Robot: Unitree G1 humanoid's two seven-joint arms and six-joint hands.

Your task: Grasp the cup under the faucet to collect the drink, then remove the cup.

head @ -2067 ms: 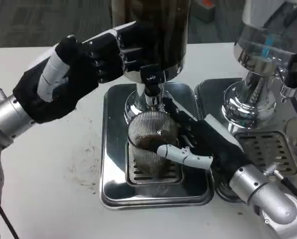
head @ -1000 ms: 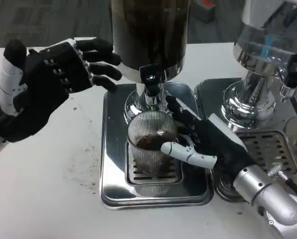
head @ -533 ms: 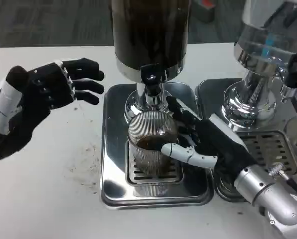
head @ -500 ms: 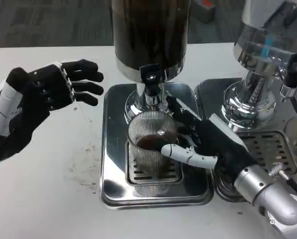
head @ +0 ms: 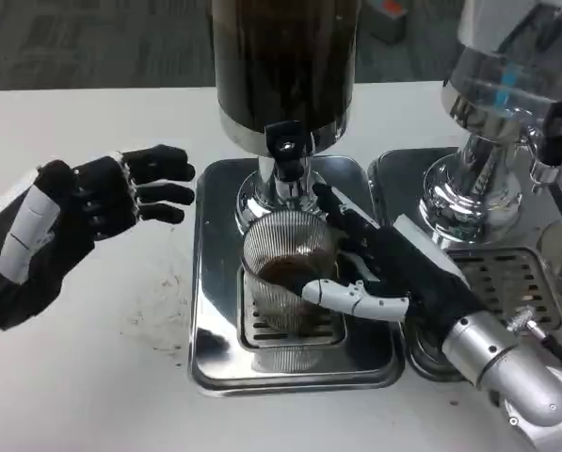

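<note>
- The ribbed clear glass cup [head: 285,273] stands on the slotted steel grate [head: 290,325] of the shiny metal drip tray [head: 215,282], directly under the black-handled faucet [head: 287,155]; dark brown drink fills its lower part.
- The right hand [head: 389,273] wraps the cup from the right, white thumb across its front and black fingers behind it; the left hand [head: 83,212] hovers over the white table [head: 92,377] left of the tray, fingers spread and holding nothing.
- The dark cylindrical drink dispenser [head: 285,61] rises above; a second chrome dispenser [head: 492,122] with its own tray stands to the right.
- Brown specks dot the table beside the tray.
</note>
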